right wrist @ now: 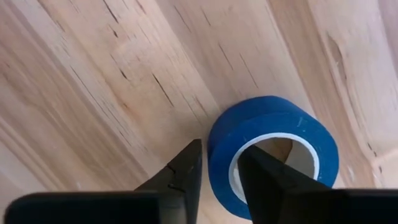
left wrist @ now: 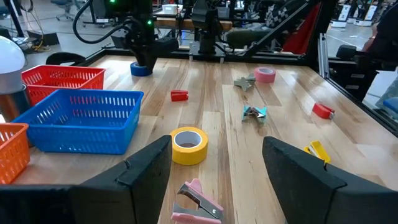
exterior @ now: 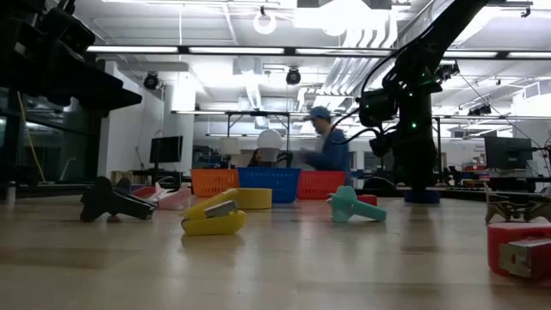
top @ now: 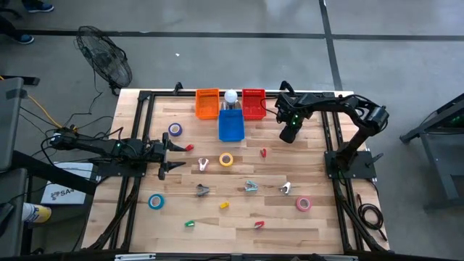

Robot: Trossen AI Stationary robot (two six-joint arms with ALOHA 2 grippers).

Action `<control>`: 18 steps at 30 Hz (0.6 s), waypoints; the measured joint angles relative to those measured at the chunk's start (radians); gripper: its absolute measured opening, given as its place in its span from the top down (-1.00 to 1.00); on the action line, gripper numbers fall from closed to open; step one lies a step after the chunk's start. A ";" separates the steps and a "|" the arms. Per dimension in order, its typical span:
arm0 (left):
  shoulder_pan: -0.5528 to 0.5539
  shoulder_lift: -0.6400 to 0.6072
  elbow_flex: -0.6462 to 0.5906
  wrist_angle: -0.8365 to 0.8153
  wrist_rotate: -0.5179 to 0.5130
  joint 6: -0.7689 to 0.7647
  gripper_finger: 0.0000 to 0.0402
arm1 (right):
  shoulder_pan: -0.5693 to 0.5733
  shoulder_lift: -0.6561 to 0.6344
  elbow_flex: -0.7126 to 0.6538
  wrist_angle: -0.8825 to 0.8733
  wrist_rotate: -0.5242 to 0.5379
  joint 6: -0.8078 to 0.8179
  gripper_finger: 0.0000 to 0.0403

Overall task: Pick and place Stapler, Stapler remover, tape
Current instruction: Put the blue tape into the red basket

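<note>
My right gripper (right wrist: 214,165) is over the far right of the table (top: 239,217), just right of the red basket (top: 254,103), jaws closing on the wall of a blue tape roll (right wrist: 273,149): one jaw outside the ring, one in its open centre. The roll sits on the wood; it is not yet lifted. So the step in hand is picking this roll. Next move, I judge: lift clear, carry left to a basket, likely the blue basket (top: 231,125) between the orange basket (top: 207,103) and the red one, then release above it. Watch the thin wall grip; the roll could swing or slip. My left gripper (left wrist: 214,180) waits at the left-middle of the table, jaws spread wide, empty, facing the yellow tape (left wrist: 189,145) with a pink remover (left wrist: 196,200) just beside it. More to do: blue rolls at far left (top: 175,129) and near left (top: 156,201), pink tape (top: 303,204) near right, small staplers and removers scattered mid-table. A person (exterior: 325,142) stands in the room beyond the baskets.
</note>
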 joint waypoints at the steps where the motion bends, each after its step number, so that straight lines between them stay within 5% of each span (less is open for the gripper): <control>1: 0.000 0.000 0.000 0.000 0.000 0.000 -0.22 | 0.000 0.000 0.000 -0.002 0.001 0.000 0.61; 9: 0.000 0.000 0.000 0.000 0.000 0.000 -0.22 | 0.000 0.000 0.000 -0.004 -0.001 -0.017 0.83; 18: 0.000 0.000 0.000 0.000 0.000 0.000 -0.22 | 0.024 0.000 0.133 -0.163 0.037 -0.058 0.84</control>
